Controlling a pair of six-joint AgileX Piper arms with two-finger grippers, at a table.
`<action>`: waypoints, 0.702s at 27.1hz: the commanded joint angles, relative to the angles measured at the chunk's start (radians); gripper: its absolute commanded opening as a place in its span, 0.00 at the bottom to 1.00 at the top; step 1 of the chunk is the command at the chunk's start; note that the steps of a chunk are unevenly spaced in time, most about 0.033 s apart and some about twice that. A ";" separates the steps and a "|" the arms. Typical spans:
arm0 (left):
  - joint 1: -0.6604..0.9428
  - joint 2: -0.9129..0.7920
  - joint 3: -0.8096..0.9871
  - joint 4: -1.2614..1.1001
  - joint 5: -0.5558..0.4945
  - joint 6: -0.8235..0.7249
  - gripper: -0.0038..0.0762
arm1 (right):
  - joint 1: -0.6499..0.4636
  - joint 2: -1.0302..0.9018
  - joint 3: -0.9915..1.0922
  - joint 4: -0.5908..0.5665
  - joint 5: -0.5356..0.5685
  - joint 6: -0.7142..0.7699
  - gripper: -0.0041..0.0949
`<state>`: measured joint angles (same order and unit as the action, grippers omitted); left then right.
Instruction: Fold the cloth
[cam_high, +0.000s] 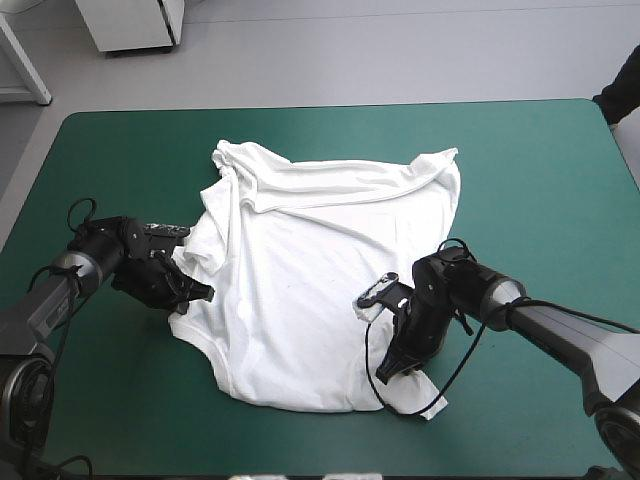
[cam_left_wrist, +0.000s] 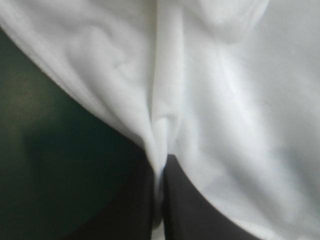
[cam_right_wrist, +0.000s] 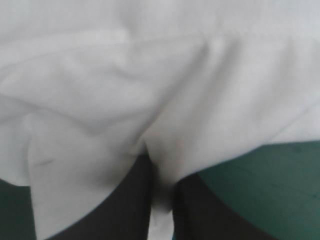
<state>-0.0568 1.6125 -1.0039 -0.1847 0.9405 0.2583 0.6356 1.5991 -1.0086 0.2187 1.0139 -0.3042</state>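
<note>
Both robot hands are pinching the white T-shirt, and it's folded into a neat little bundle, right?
Not a bundle. The high view shows the T-shirt spread out and wrinkled on the teal-green table. The left gripper does pinch it; the right gripper is still closing on it.

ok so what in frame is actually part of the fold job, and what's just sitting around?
In the job: T-shirt, spread out; left gripper and right gripper, the left's jaws shut on its edge, the right's still closing on it.
Just there: the teal-green cover.
</note>
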 joint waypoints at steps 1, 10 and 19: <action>-0.009 -0.048 -0.014 -0.082 0.035 0.021 0.04 | -0.001 -0.019 -0.009 0.095 -0.055 -0.063 0.03; -0.009 -0.304 -0.178 -0.098 0.190 0.037 0.04 | -0.001 -0.075 -0.272 0.009 0.105 0.002 0.03; -0.009 -0.469 -0.706 -0.109 0.134 0.022 0.04 | -0.001 -0.210 -0.932 -0.329 0.212 0.173 0.03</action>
<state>-0.0630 1.1697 -1.5504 -0.2634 1.1635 0.2875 0.6363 1.4479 -1.7562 -0.0464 1.2425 -0.1469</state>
